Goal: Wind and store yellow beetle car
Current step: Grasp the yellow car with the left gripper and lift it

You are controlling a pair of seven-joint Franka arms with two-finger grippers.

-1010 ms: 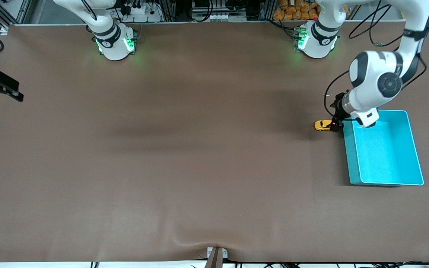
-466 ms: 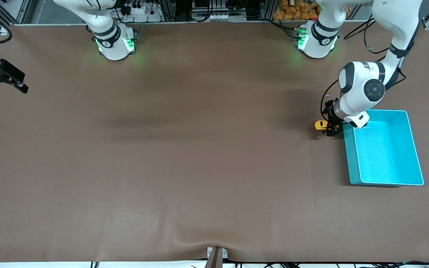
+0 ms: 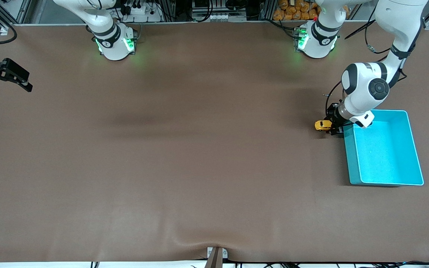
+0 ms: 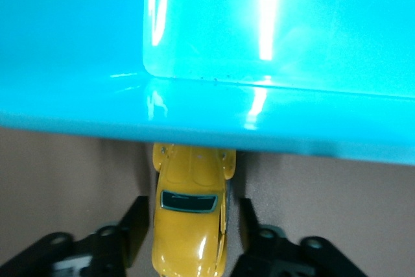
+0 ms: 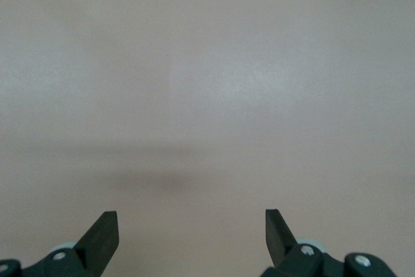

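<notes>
The yellow beetle car [image 3: 321,125] stands on the brown table, right beside the turquoise bin [image 3: 349,156] at the bin's corner nearer the robots. My left gripper [image 3: 333,126] is low at the car. In the left wrist view the car [image 4: 191,225] lies between the two black fingers [image 4: 137,222], with a thin strip of table showing on each side, and its nose points at the bin wall [image 4: 259,121]. The left gripper [image 4: 191,209] is open. My right gripper [image 3: 11,88] waits open and empty over the table edge at the right arm's end; its wrist view [image 5: 191,222] shows only bare table.
The bin is empty inside. The brown table cover has a raised wrinkle [image 3: 199,242] near the edge closest to the front camera. The two arm bases [image 3: 116,42] stand along the edge farthest from that camera.
The left arm's wrist swung a little around the car while the gripper came down to it; the car kept its place. The right gripper drifted slightly farther from the front camera.
</notes>
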